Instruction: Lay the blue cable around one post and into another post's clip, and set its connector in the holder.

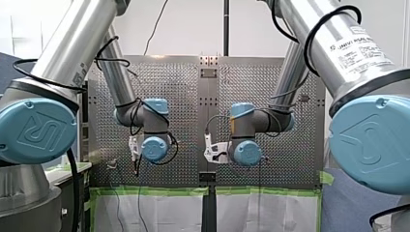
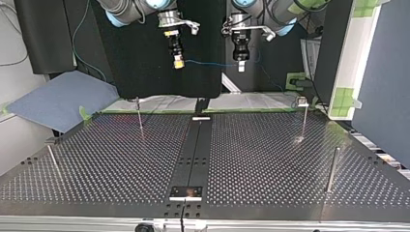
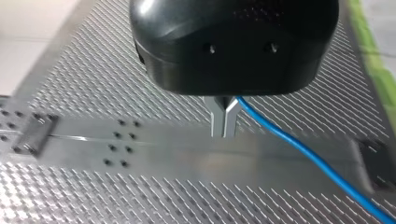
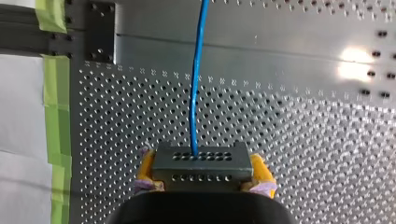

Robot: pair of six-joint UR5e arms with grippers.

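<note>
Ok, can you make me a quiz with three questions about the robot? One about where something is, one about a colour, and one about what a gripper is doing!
1. Where is the cable?
A. flat on the table
B. in the air between the two grippers
C. hanging off the table's edge

2. What colour are the right gripper's pads?
A. yellow
B. red
C. white

3. What is the left gripper doing?
A. wide open
B. shut on the cable
C. shut on nothing

Answers:
1 B: the top view shows it strung between the grippers, well above the table.
2 A: the right wrist view shows yellow pads clamping the connector.
3 B: the left wrist view shows its metal fingers pinched together, with the cable running out from them.
</note>
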